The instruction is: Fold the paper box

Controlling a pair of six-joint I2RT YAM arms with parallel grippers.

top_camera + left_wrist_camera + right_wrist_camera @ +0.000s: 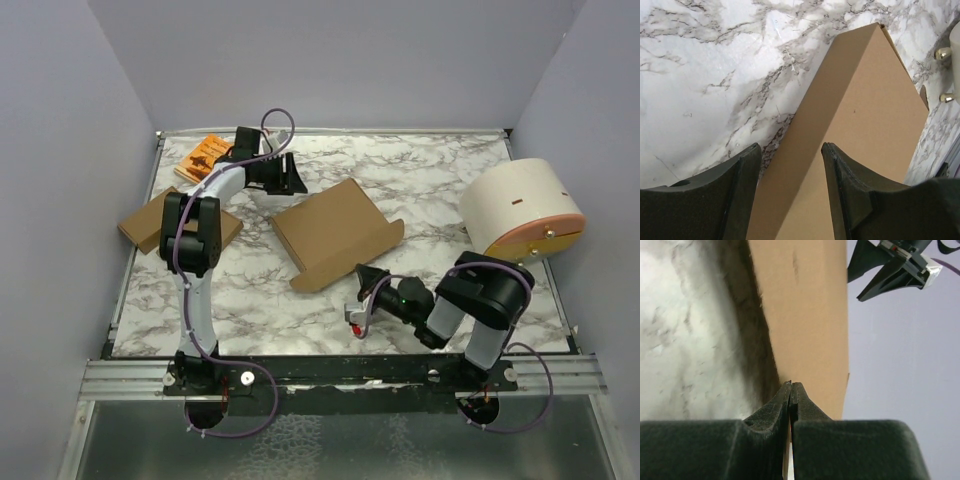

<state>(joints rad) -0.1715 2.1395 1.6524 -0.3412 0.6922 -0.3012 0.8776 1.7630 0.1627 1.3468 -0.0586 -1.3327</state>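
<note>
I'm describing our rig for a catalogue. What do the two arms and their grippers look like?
Both the left arm and right arm have white links and bulky black joints, with a purple cable running along each. The left gripper and right gripper have matte black, tapered jaws.

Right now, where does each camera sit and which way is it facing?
Top external: above, behind the bases, looking down on the marble table; both arms show.
Left wrist: above the paper box, looking down; open left gripper shows.
Right wrist: low, looking along the box; shut right gripper shows.
Shared: all see the box.
</note>
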